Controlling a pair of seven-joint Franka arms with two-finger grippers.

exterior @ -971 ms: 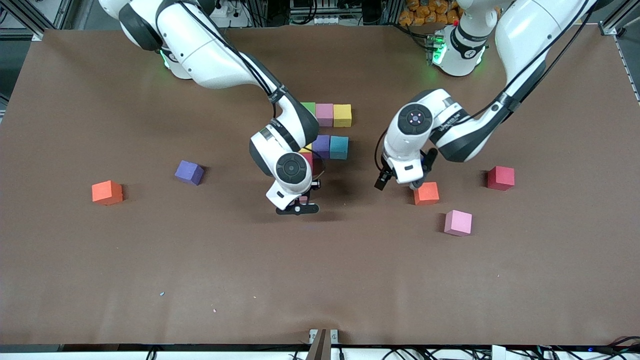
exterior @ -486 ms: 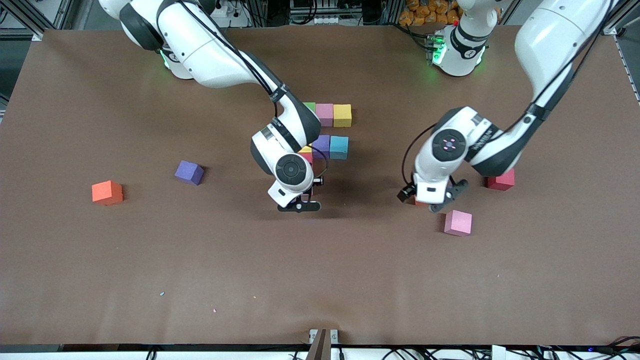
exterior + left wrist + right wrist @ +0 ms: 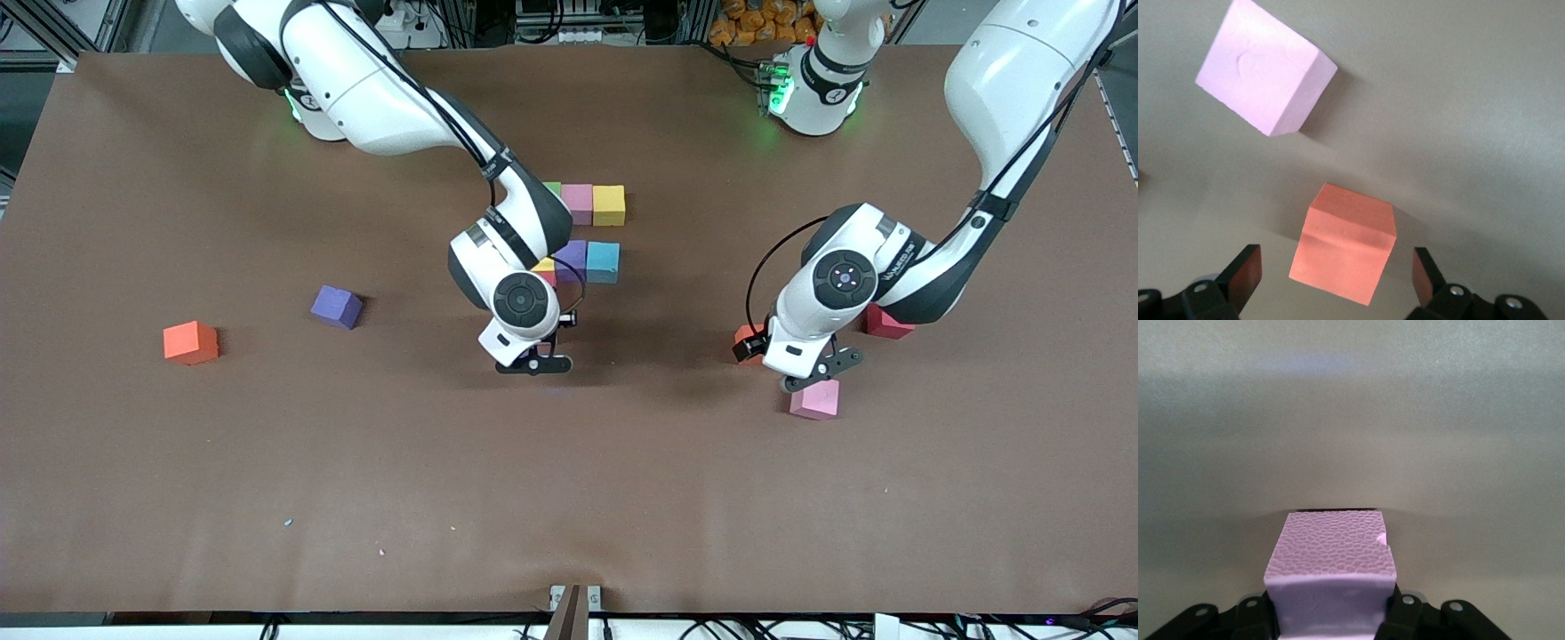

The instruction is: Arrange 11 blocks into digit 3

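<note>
**Half a three on the tabletop**

The right tool (image 3: 538, 360) clenches a pink cube (image 3: 1331, 570), low over bare tabletop (image 3: 267, 462) near the unfinished figure (image 3: 587, 233), whose matte cubes its arm partly hides. The left tool (image 3: 1335, 280) hangs released above an orange cube (image 3: 1343, 243).

**Even overhead light, soft shadows, washed-out wrist views**

The front view is bright and evenly lit from above. The brown surface (image 3: 178, 462) is matte with no glare. Soft, blurred shadows pool under both arms, and each loose cube casts a short dark edge. Green lamps glow at the arm bases. That view is sharp throughout.

In the wrist views the surface reads pale grey. The pink cube (image 3: 1265, 67) and the orange cube (image 3: 1345, 243) throw soft shadows. The held cube (image 3: 1331, 577) shows crisp foam texture, with a dim band across the surface above it.
</note>
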